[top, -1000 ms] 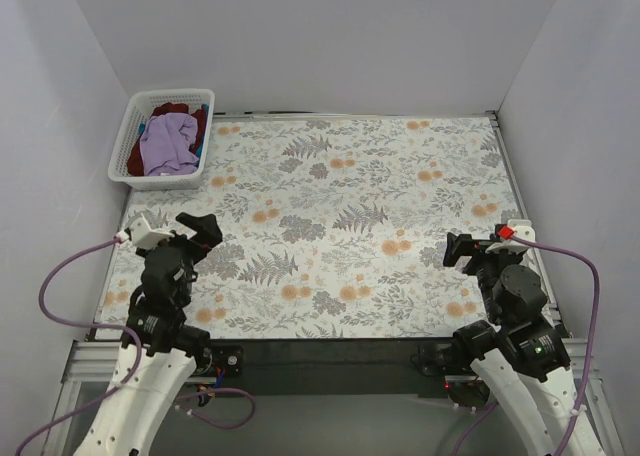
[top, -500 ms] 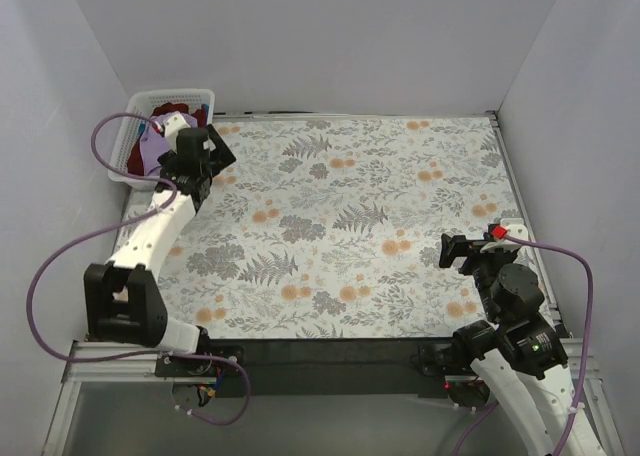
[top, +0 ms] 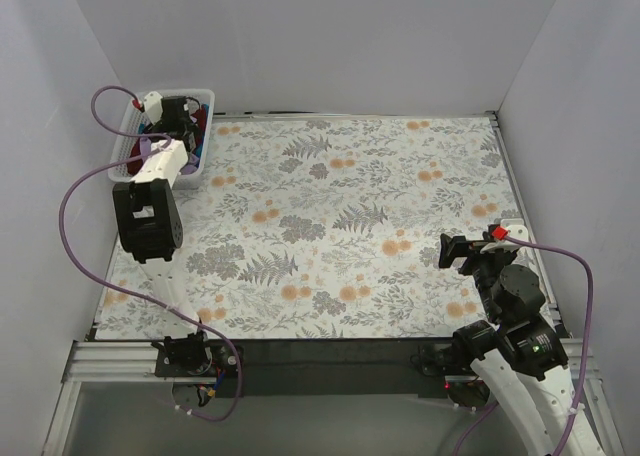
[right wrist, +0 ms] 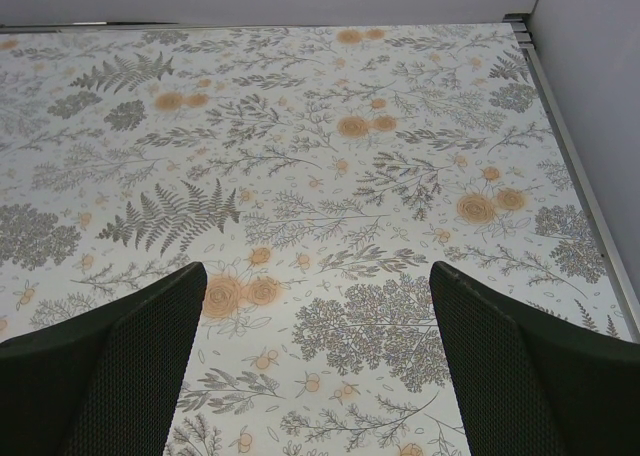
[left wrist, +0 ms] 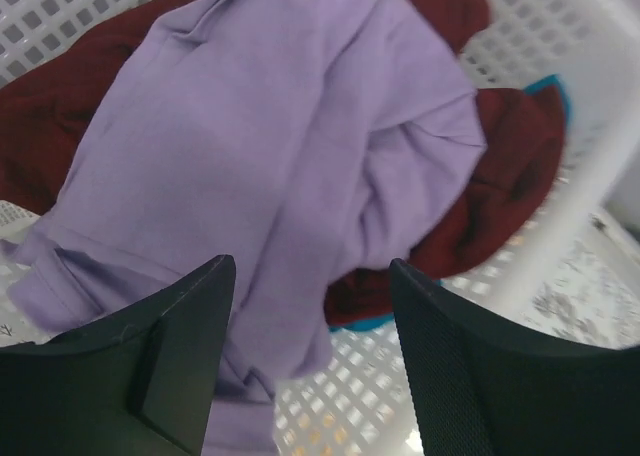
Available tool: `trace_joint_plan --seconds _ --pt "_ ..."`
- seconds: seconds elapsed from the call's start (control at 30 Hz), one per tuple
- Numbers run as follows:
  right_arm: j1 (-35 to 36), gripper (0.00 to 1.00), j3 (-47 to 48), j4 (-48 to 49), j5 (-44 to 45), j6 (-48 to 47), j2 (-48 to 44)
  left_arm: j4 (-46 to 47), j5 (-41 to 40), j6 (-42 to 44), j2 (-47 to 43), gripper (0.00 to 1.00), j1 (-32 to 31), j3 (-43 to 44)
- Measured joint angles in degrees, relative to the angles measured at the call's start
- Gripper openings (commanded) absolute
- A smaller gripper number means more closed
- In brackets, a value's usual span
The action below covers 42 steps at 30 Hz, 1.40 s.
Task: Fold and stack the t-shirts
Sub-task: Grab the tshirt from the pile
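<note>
The basket [top: 207,111] stands at the far left corner of the table [top: 400,176]; in it the top t-shirt [left wrist: 280,146] lies over the other t-shirts [left wrist: 500,166]. The left gripper [left wrist: 308,306] hangs above it, and the right gripper [right wrist: 318,306] is over the table's near right part.

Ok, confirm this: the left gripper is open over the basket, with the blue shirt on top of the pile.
Not quite. The left gripper is open over the basket, but the lavender shirt is on top of the pile; the blue shirt only peeks out beneath. The left wrist view shows it.
</note>
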Motion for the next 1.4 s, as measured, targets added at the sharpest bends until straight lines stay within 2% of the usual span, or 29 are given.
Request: trace_joint_plan --seconds 0.17,0.27,0.3,0.33,0.4,0.43,0.5,0.73,0.83,0.93,1.13,1.23,1.3,1.37,1.4 --pt "0.0 0.98 0.0 0.02 0.0 -0.02 0.02 -0.35 -1.4 -0.42 4.55 0.59 2.01 1.01" --pt "0.0 0.98 0.0 0.04 -0.02 0.0 0.07 -0.26 -1.84 -0.57 5.62 0.49 2.78 1.01" --pt "0.0 0.98 0.0 0.07 -0.02 -0.02 0.13 -0.17 -1.95 -0.59 5.86 0.44 3.04 1.01" --pt "0.0 0.98 0.0 0.09 -0.02 -0.02 0.22 0.02 -1.97 -0.59 6.01 0.28 3.21 1.01" --pt "0.0 0.98 0.0 0.15 -0.04 0.0 0.59 0.2 -2.12 -0.5 6.1 0.18 3.3 1.05" --pt "0.0 0.98 0.0 0.15 -0.07 0.0 0.72 0.37 -2.12 -0.48 6.1 0.06 3.3 1.11" --pt "0.0 0.98 0.0 0.2 -0.17 0.0 0.96 0.59 -2.27 -0.35 6.1 0.0 3.3 1.33" --pt "0.0 0.98 0.0 0.33 -0.48 -0.07 1.33 -0.98 -3.91 1.29 3.48 0.0 2.54 2.67" --pt "0.0 0.98 0.0 0.33 -0.83 -0.2 1.33 -1.55 -4.9 2.23 0.17 0.0 0.33 4.74" --pt "0.0 0.98 0.0 0.33 -1.29 -0.31 1.33 -1.16 -5.66 4.04 -3.85 0.0 -5.42 8.55" --pt "0.0 0.98 0.0 0.35 -1.92 -0.72 1.16 2.67 -3.21 7.32 -10.93 0.0 -24.06 17.35" --pt "0.0 0.98 0.0 0.37 -2.19 -0.96 0.79 3.76 -0.81 8.35 -14.95 0.0 -31.65 18.34" --pt "0.0 0.98 0.0 0.37 -2.4 -1.11 0.76 4.26 0.2 9.05 -17.84 0.0 -34.05 17.35" --pt "0.0 0.98 0.0 0.37 -2.99 -1.29 0.76 5.22 1.16 9.46 -21.53 0.08 -34.67 13.25" --pt "0.0 0.98 0.0 0.42 -3.43 -1.38 0.76 5.27 1.42 9.73 -23.87 0.16 -34.64 10.03"
